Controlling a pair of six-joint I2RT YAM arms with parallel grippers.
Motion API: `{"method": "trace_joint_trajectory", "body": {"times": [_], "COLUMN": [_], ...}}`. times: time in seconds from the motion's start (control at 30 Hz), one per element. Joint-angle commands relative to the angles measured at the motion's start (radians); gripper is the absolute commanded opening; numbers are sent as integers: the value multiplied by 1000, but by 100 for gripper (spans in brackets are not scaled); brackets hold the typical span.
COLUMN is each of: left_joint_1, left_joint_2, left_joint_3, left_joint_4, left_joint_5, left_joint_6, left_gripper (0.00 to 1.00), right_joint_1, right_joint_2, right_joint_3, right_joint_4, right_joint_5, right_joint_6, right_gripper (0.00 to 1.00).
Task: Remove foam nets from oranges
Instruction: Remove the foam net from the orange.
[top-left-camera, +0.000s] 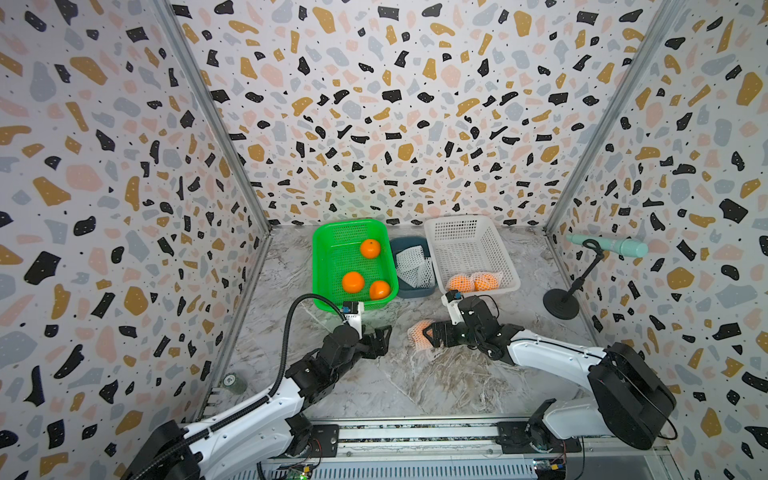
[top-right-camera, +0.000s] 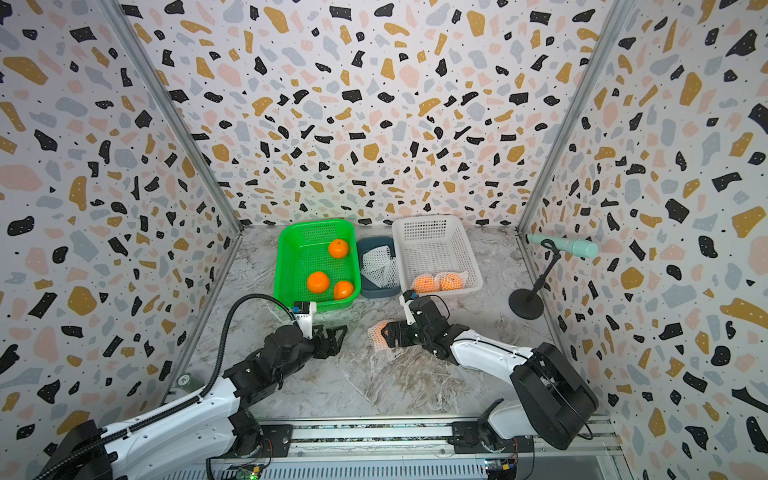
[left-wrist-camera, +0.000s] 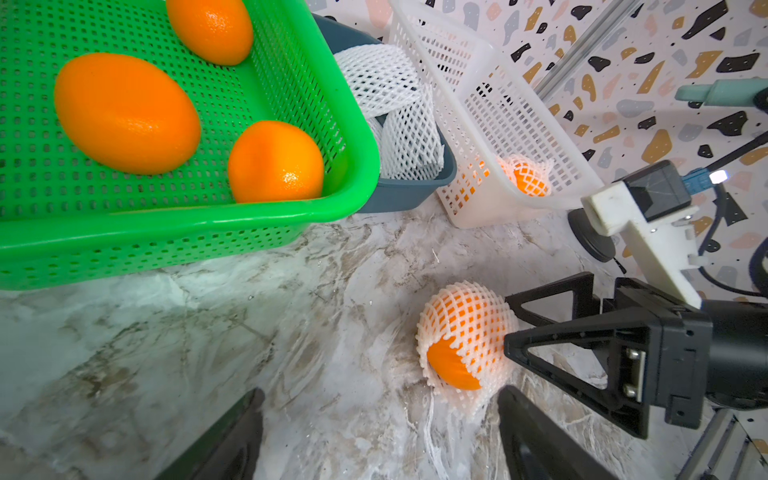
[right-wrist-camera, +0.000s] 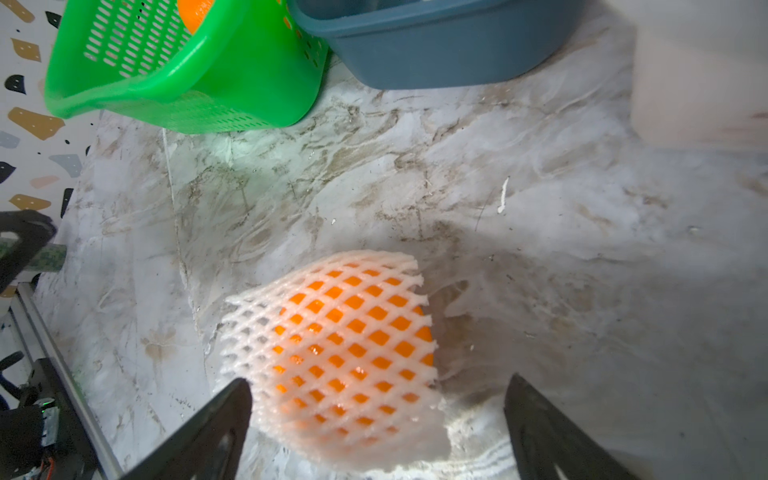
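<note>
Count: 6 oranges: 3 bare oranges (top-left-camera: 353, 282), 3 netted. Also 2 baskets, 1 bin, 2 arms.

L fingers (top-left-camera: 380, 338) are spread wide w/ nothing btwn them, over the surface (top-left-camera: 415, 386). Just beyond them is the green basket (top-left-camera: 328, 306), holding all 3 bare ones. Beyond the gap btwn the two sets of fingers sits a grey-blue bin (top-left-camera: 415, 294) w/ loose white nets (top-left-camera: 411, 266) piled in; exact no. can't tell.

One netted orange (right-wrist-camera: 349, 357) lies on the surface, near and to the R of L fingers. It sits btwn R fingers (right-wrist-camera: 208, 432), also spread wide. One tip is against the foam net (left-wrist-camera: 469, 307), the other is clear of it, so no pinch. The net's open end shows bare peel toward L fingers.

Just beyond R fingers is the white basket (top-left-camera: 469, 245), w/ 2 netted oranges (top-left-camera: 460, 283) side by side at its near end.

Well to the R of R fingers, by the wall, is a black stand (top-left-camera: 561, 305) carrying a teal cylinder (top-left-camera: 611, 246).

The surface is marble-look, grey-white w/ brown veins. Terrazzo-print walls (top-left-camera: 374, 104) close 3 sides. A metal rail (top-left-camera: 415, 432) runs at the arm bases.
</note>
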Motion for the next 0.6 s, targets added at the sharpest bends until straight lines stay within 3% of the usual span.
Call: {"method": "trace_joint_trajectory", "body": {"times": [0.0,0.3,0.4,0.57], "left_joint_1": [2,-5,-18,-53], "left_joint_2": [7,43,72,144], "left_joint_3": [-24,-60,-66,-63], "left_joint_4": [71,157,194,251], "left_joint_5": [33,70,74,75], "left_joint_6": [3,-27,-38,-50], "left_gripper": [88,84,82,80], "right_joint_1": [-26,-81,-98,-110], "right_joint_2": [-53,-84,-72,-49], "right_joint_3": [-24,-66,-76,-88], "right_joint_4": [29,68,95,135], "right_joint_5": [-45,-118,-155,-196], "right_joint_6": [11,0,-4,-2], "right_gripper": [92,74,63,57]}}
